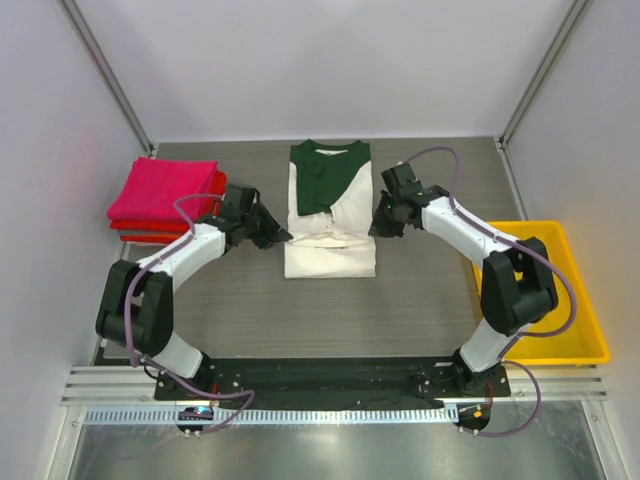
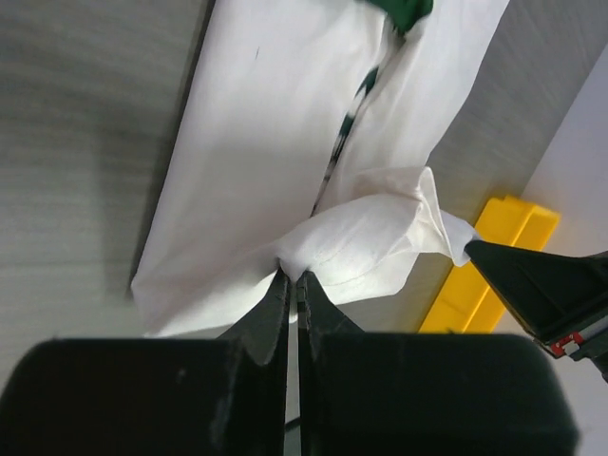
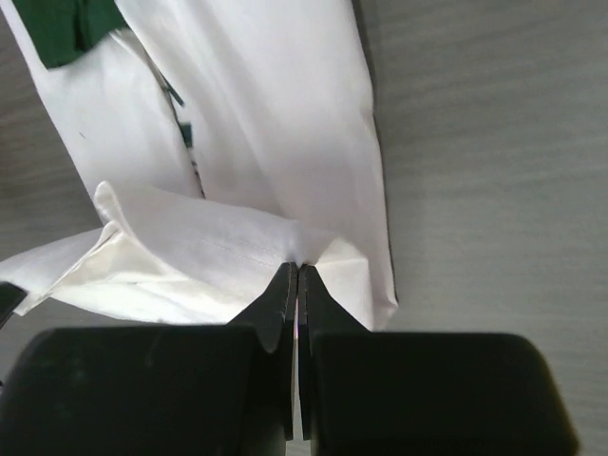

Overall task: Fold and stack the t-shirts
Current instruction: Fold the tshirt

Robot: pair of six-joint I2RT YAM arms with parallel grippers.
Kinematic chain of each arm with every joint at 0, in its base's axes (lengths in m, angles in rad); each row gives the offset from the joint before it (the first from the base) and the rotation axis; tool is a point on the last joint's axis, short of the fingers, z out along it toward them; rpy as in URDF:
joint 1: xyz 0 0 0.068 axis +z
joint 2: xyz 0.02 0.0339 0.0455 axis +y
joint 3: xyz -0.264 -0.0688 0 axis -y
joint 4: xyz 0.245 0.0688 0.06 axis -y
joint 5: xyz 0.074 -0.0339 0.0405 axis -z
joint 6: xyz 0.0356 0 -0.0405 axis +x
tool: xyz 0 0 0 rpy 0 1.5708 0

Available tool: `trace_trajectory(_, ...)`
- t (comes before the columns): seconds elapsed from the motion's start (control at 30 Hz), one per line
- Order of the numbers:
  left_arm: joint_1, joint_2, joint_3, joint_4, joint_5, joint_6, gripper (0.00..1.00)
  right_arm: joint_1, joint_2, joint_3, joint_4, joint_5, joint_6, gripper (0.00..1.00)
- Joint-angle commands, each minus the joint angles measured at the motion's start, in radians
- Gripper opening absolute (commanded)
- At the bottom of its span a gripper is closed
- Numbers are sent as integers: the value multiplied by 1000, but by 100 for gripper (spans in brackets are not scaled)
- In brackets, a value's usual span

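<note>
cream-white t-shirt (image 1: 330,258) in the middle, left gripper (image 2: 293,275) pinched shut on its left edge, right gripper (image 3: 297,268) clamped shut on the right edge, folded pink and red shirts (image 1: 165,195) stacked far left

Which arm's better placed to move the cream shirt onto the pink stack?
Left, probably. The folded magenta-pink and red t-shirt stack lies close beside the left end effector, which is shut on the left edge of the cream-white, green-collared t-shirt. The right end effector grips the opposite edge, farther from the stack.
</note>
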Motion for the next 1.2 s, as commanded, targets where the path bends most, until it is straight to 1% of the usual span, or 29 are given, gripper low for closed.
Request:
trace_trajectory(0.0,27,93,120,61,-14,27,0,-18,73,134,46,-29,-44,1)
trace_trajectory(0.03,30,113,135,66,-2,21,0,-23,112,155,46,-31,-44,1)
trace_trajectory(0.2,48,226,226,90,7,11,0,-72,205,258,46,-45,-47,1)
trace_trajectory(0.27,56,249,250,95,13,8,0,-84,243,293,47,-59,-51,1)
trace_trajectory(0.53,82,389,390,94,69,19,0,-138,318,382,44,-80,-59,1)
trace_trajectory(0.67,94,424,436,87,84,24,0,-155,357,436,43,-109,-68,1)
trace_trajectory(0.87,111,459,490,77,79,28,0,-172,398,479,41,-115,-85,1)
trace_trajectory(1.0,117,507,536,81,104,25,0,-178,432,507,38,-134,-90,1)
trace_trajectory(1.17,120,539,574,78,93,24,0,-185,472,566,38,-143,-94,1)
